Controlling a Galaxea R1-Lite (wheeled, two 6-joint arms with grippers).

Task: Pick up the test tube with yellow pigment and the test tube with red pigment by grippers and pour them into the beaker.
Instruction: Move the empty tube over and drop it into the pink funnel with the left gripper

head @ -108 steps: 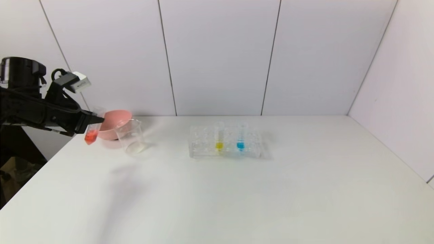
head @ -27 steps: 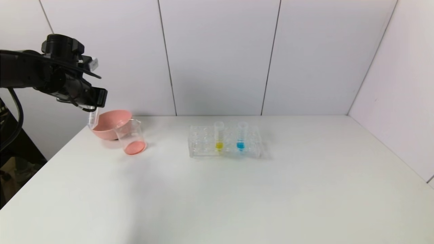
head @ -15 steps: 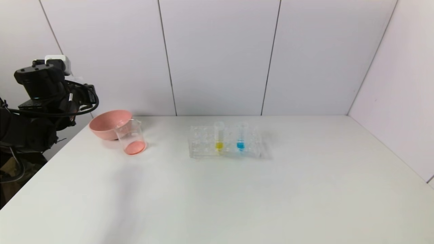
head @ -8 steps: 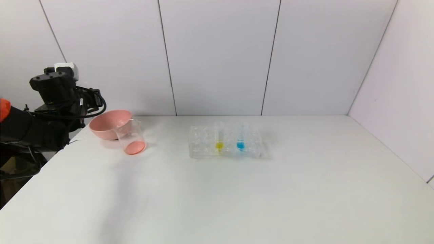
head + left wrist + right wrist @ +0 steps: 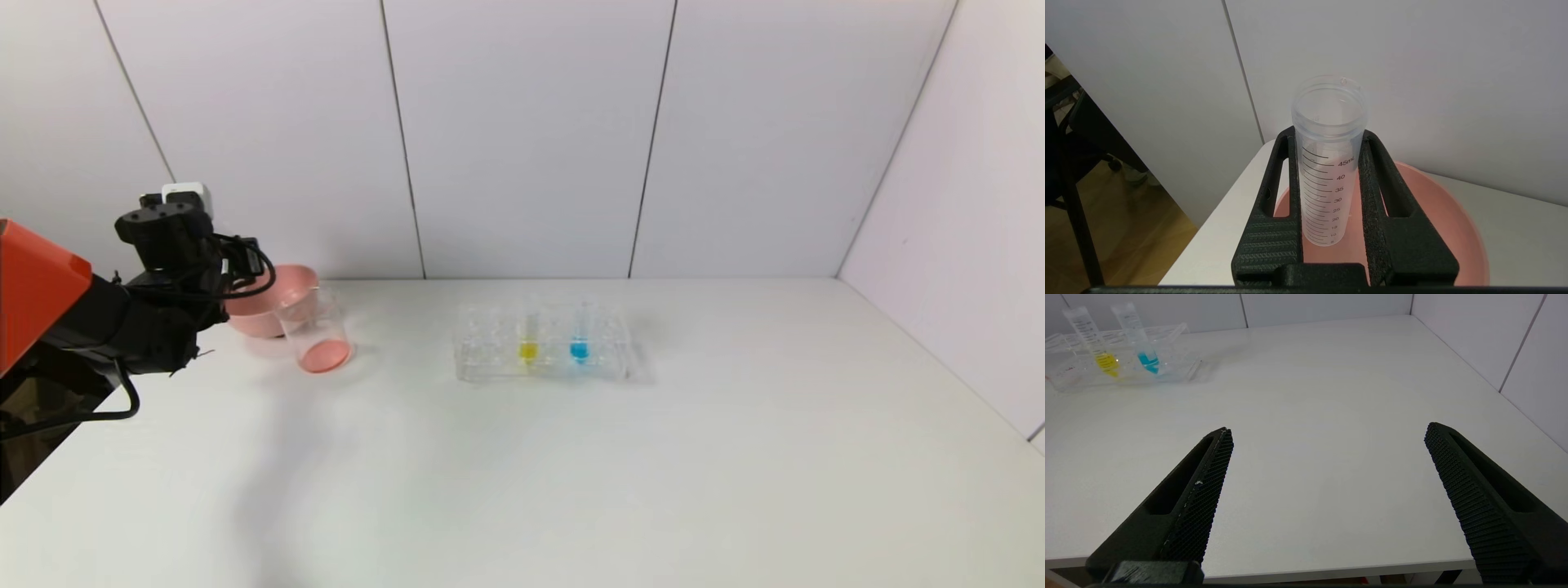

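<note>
White table (image 5: 571, 457) is being shown with the pink bowl (image 5: 282, 287) and beaker (image 5: 314, 331), now red-bottomed, by its far left corner. Emptied since the pour, the test tube with red pigment (image 5: 1327, 163) is being gripped upright between the left gripper's (image 5: 1327, 143) fingers (image 5: 1392, 204) over that bowl. The yellow tube (image 5: 528, 336) is being left racked mid-table; the right gripper (image 5: 1327, 437) is being held wide open at the near edge.

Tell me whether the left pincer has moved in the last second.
Yes. The left pincer, shut on the emptied test tube, has dropped lower and shifted right toward the pink bowl, now overlapping the bowl's left rim in the head view.
</note>
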